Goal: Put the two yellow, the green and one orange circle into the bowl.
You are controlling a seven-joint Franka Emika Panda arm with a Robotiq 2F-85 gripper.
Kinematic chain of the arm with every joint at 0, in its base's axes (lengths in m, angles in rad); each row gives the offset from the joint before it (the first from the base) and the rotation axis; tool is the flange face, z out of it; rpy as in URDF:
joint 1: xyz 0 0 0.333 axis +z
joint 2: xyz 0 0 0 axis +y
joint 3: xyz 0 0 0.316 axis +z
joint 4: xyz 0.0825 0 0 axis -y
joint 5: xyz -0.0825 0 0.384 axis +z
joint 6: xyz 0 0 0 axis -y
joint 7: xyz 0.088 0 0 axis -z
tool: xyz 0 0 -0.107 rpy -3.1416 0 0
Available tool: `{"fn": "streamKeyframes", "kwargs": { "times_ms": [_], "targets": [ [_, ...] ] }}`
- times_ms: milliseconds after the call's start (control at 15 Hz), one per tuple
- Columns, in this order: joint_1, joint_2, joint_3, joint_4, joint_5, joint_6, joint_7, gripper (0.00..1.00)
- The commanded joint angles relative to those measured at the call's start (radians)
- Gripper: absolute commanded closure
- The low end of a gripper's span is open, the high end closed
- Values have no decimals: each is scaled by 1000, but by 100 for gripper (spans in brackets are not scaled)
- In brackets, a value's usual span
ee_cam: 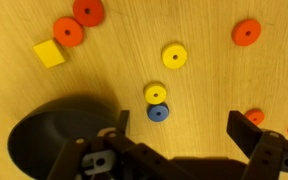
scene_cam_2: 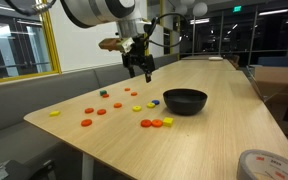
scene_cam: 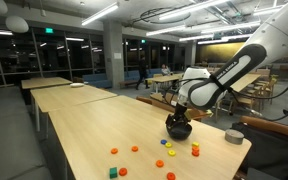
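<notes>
Robotiq two-finger gripper (ee_cam: 176, 132) hangs above the light wooden table (scene_cam_2: 219, 140) with its jaws spread fully wide and nothing between them. In the wrist view the two flat round bright-yellow discs lie on bare wood at twelve o'clock from the gripper. The farther yellow disc (ee_cam: 174, 56) has the nearer yellow disc (ee_cam: 156, 94) at its seven o'clock. The nearer one sits right against a small blue disc (ee_cam: 158, 113) at its own six o'clock. The glossy black round bowl (ee_cam: 49, 135) stands at eight o'clock from that pair, near them but apart. A yellow square block (ee_cam: 50, 53) lies at twelve o'clock from the bowl, with two flat orange discs (ee_cam: 69, 32) just past it at one o'clock. Another orange disc (ee_cam: 247, 32) lies at two o'clock from the farther yellow disc. In an exterior view a small green piece (scene_cam: 113, 172) rests on the table at eight o'clock from the bowl, well apart from it.
</notes>
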Motion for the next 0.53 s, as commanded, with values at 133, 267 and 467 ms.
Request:
{"fn": "streamKeyframes", "kwargs": {
  "times_ms": [133, 267, 467],
  "targets": [
    [76, 98, -11, 52, 374, 71, -261, 0],
    [82, 119, -7, 72, 428, 46, -279, 0],
    [84, 139, -10, 81, 410, 19, -235, 0]
  ]
}}
